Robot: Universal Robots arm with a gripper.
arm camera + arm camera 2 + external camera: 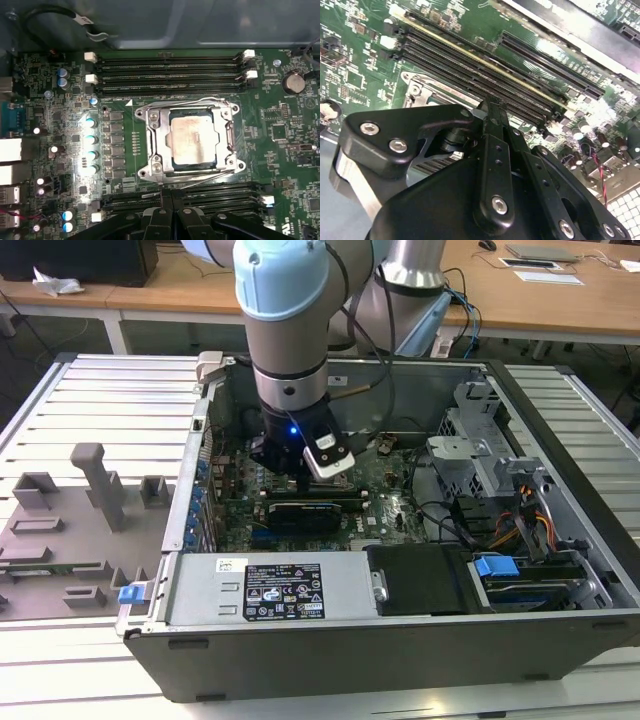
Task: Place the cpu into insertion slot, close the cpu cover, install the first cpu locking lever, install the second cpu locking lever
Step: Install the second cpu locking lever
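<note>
My gripper [167,200] hangs clenched and empty just above the green motherboard [60,100], fingertips [161,196] pressed together at the near socket edge; beyond, the cpu [193,141] sits in the insertion slot [227,165] with the cpu cover [156,145] lying over it.

Arm [288,310] comes down near-vertical from the top of the exterior view, wrist pointing straight down, blue light lit on the wrist's black section. Tool [300,478] hangs low at the arm's end, a white-and-grey camera block mounted on its side toward the exterior view's right. In both wrist views the black fingers [166,212] are pressed together, no gap at the tips [491,107], nothing clamped between them.
</note>
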